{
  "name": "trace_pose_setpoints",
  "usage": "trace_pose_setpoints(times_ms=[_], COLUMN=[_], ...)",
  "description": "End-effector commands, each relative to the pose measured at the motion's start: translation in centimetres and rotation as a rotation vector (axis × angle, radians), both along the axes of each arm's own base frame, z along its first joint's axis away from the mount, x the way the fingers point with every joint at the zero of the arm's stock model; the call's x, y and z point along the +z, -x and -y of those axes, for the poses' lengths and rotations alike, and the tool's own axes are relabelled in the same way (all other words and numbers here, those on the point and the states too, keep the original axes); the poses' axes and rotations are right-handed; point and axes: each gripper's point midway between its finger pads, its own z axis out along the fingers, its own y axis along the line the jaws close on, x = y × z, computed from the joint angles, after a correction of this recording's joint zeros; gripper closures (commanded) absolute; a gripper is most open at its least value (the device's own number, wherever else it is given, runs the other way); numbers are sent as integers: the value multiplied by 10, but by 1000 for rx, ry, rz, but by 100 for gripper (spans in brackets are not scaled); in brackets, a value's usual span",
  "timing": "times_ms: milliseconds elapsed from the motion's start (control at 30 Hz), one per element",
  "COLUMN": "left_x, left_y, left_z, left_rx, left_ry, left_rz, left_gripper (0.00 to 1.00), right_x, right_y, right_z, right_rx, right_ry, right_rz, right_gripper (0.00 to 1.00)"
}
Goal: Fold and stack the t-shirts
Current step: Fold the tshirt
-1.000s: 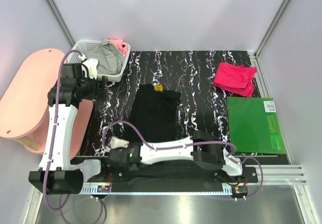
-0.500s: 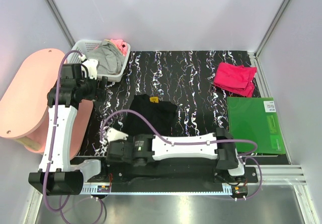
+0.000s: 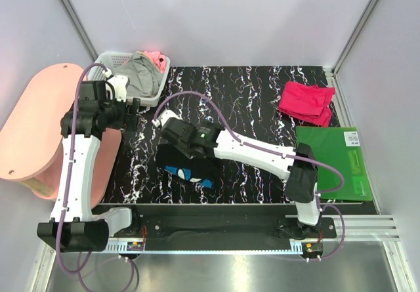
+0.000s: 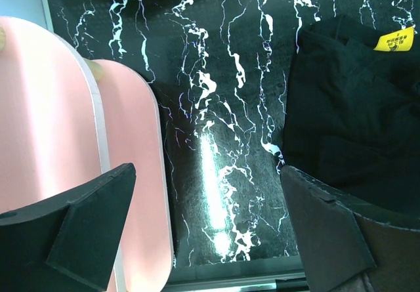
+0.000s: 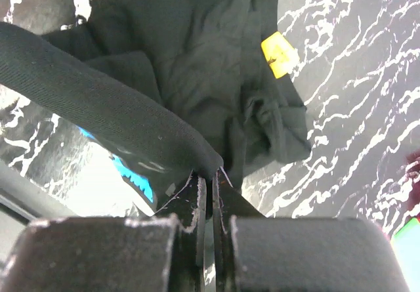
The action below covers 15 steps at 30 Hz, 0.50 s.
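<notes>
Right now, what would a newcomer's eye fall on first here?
The right arm stretched across the marbled black table, its jaws pinched shut on a fold of the black t-shirt, blue print peeking out. Then the crimson-pink t-shirt at the far right, behind the green board.

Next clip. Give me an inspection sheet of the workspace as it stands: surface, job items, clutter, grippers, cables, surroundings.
Surface: black white-veined table; no spills seen.
Job's things: black t-shirt bunched at front left, blue print showing at its near edge, yellow tag on it; crimson-pink t-shirt rumpled at far right, apart from both grippers.
Clutter: green board at the right edge; white basket at far left, holding grey and pink cloth.
Grippers: left gripper open, holding nothing, over the table's left edge; right gripper shut on a fold of the black t-shirt.
Cables: purple cables loop along both arms; no snag seen.
Surroundings: pink oval board left of the table; pale walls.
</notes>
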Motion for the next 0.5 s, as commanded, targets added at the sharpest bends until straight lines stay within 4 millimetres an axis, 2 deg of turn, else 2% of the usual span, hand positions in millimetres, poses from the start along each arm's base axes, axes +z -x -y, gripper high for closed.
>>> trace_pose_setpoints(times_ms=[0, 167, 400, 467], left_x=[13, 4, -5, -11], left_y=[-9, -12, -12, -8], left_z=[2, 4, 11, 16], left_rx=[-16, -25, -54, -82], left_ry=[11, 22, 47, 66], left_rz=[41, 12, -19, -42], left_gripper=[1, 1, 1, 1], right_x=[28, 24, -2, -12], right_y=[-27, -57, -120, -131], right_z=[-12, -8, 6, 4], right_rx=[23, 9, -60, -64], right_ry=[-122, -129, -164, -186], right_rz=[37, 40, -17, -55], right_gripper=[100, 100, 100, 100])
